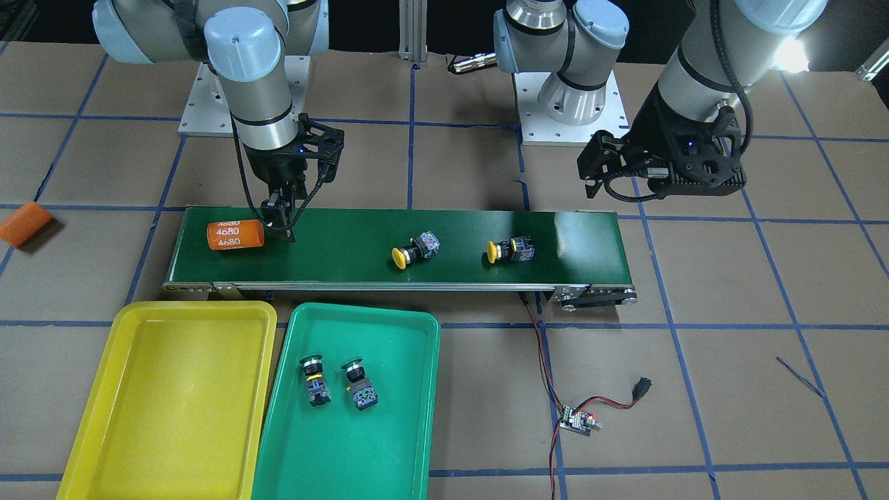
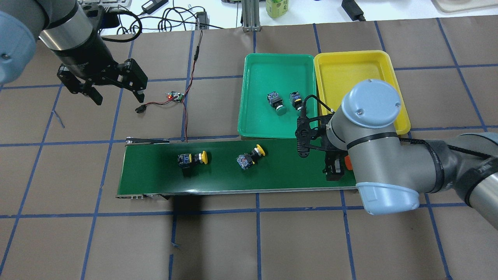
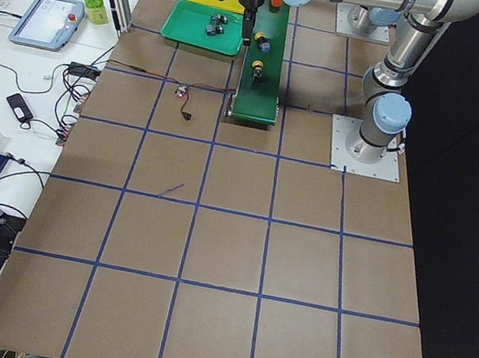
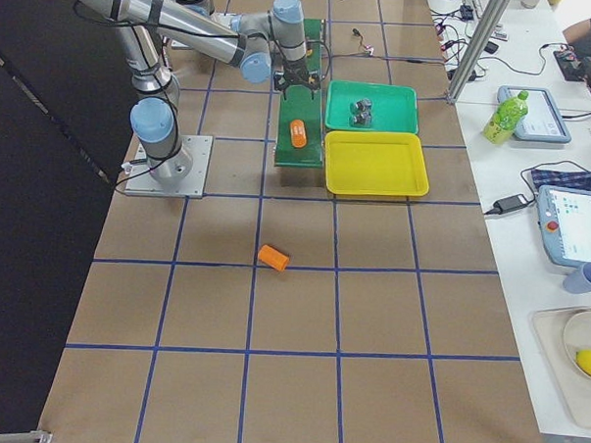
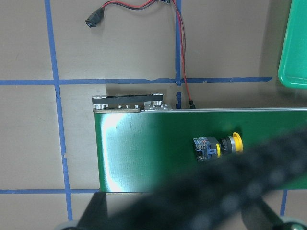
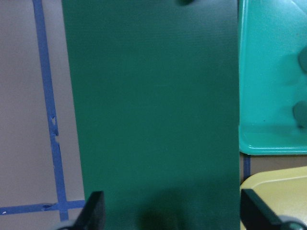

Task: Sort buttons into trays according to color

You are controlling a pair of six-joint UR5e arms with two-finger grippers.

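Observation:
Two yellow-capped buttons [image 1: 414, 250] [image 1: 510, 250] lie on their sides on the dark-green belt [image 1: 347, 243]. Two green-capped buttons [image 1: 316, 378] [image 1: 359, 383] lie in the green tray [image 1: 417, 423]. The yellow tray [image 1: 97, 417] beside it holds nothing. My right gripper [image 1: 280, 221] is low over the belt's end, just beside the orange 4680 cylinder [image 1: 236, 235]. In the right wrist view its fingers [image 6: 93, 211] stand wide apart with only belt between them. My left gripper [image 2: 116, 95] hangs open above the table, off the belt's other end.
A second orange cylinder [image 1: 24, 223] lies on the table beyond the belt. A small controller board [image 1: 576, 420] with red and black wires runs to the belt's end. Operators' desks with devices line the far side.

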